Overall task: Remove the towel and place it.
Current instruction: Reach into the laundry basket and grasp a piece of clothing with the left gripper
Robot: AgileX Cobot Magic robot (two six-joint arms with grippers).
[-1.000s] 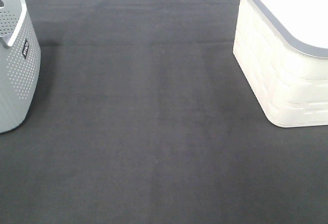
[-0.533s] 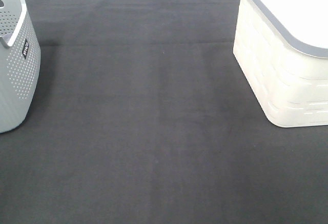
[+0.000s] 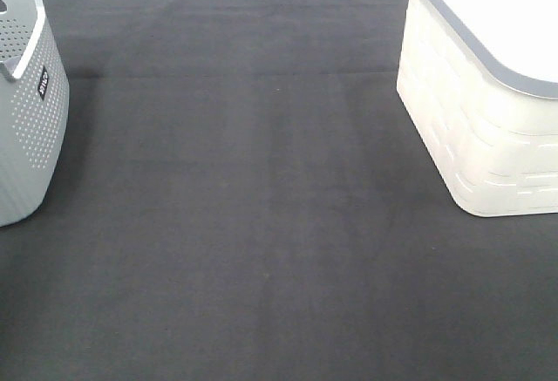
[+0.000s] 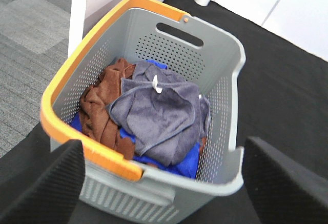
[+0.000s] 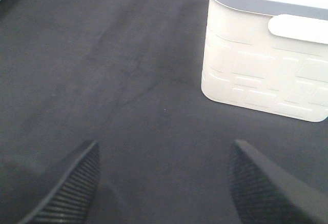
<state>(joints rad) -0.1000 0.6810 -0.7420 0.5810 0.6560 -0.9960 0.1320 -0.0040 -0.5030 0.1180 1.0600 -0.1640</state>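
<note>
Towel (image 4: 164,114) lies crumpled on top of the pile inside the basket (image 4: 177,47), its white tag (image 4: 155,83) facing up, with a brown cloth (image 4: 100,106) touching it on one side and a blue cloth (image 4: 179,165) showing underneath. Nothing grips it, so as I judge it no part of the task is done yet: the grasp, the lift out and the placing are all left.

The left tool (image 4: 163,147) hangs above the basket with its jaws spread wide and empty, apart from the towel, lined up roughly over it. That looks like the approach before reaching down.

The basket stands at the left edge of the black counter (image 3: 261,180); a white lidded bin (image 5: 256,75) stands well apart at the right. The right tool (image 5: 164,147) hovers over bare counter near that bin, jaws wide too, holding nothing. From the high view neither arm shows over the middle of the counter, where I would guess the towel is meant to go.
</note>
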